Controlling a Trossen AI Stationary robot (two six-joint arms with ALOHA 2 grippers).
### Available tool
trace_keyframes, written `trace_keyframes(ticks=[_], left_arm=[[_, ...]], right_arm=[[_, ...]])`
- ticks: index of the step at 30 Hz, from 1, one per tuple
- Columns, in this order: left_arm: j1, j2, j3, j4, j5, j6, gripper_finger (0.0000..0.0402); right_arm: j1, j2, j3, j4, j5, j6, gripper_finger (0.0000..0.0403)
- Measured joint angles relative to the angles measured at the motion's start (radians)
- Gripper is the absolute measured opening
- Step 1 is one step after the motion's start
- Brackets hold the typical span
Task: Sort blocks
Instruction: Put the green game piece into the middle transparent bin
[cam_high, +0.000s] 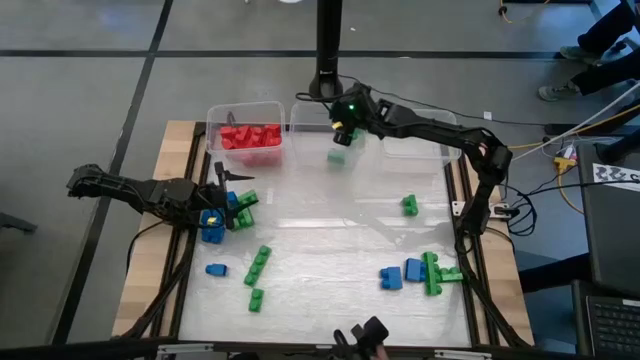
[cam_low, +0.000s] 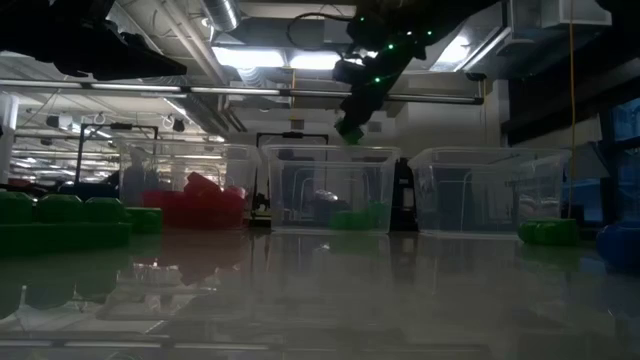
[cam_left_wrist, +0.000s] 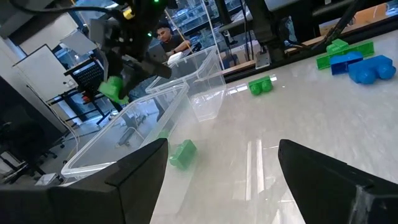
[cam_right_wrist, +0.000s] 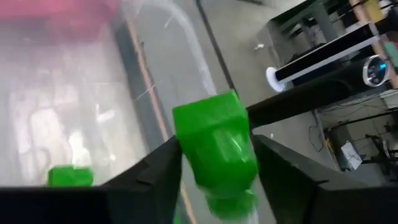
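Note:
My right gripper (cam_high: 343, 132) hangs over the middle clear bin (cam_high: 310, 112) at the table's far side, shut on a green block (cam_right_wrist: 214, 149), which also shows in the low view (cam_low: 350, 130). Another green block (cam_high: 338, 156) lies on that bin's floor. The left bin (cam_high: 215, 115) holds red blocks (cam_high: 250, 136). My left gripper (cam_left_wrist: 224, 180) stands open near the table's left edge, above a cluster of blue and green blocks (cam_high: 212, 222), with nothing between its fingers. My right gripper pinches the green block by two opposite sides (cam_right_wrist: 186, 149) between its two fingers. The fingers slant downward from the table's right toward the far side. The block is lifted clear, above the middle bin's opening.
A third clear bin (cam_high: 415, 150) stands at the far right, partly under my right arm. Loose blocks lie about the table: a green one (cam_high: 410, 204), a blue-and-green group (cam_high: 420, 272) near the right, a blue one (cam_high: 216, 269) and green ones (cam_high: 258, 265) near the left.

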Motion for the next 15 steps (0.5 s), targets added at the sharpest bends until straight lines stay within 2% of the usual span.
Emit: trace_keyframes(ticks=[7, 11, 15], left_arm=[[0.000, 0.000, 0.000, 0.000, 0.000, 0.000, 0.0296], [0.000, 0.000, 0.000, 0.000, 0.000, 0.000, 0.0296], [0.000, 0.000, 0.000, 0.000, 0.000, 0.000, 0.0296]], right_arm=[[0.029, -0.006, 0.086, -0.248, -0.001, -0.001, 0.0299], [0.073, -0.008, 0.188, -0.495, -0.027, 0.023, 0.0328], [0.178, -0.011, 0.265, -0.722, -0.035, 0.117, 0.0337]])
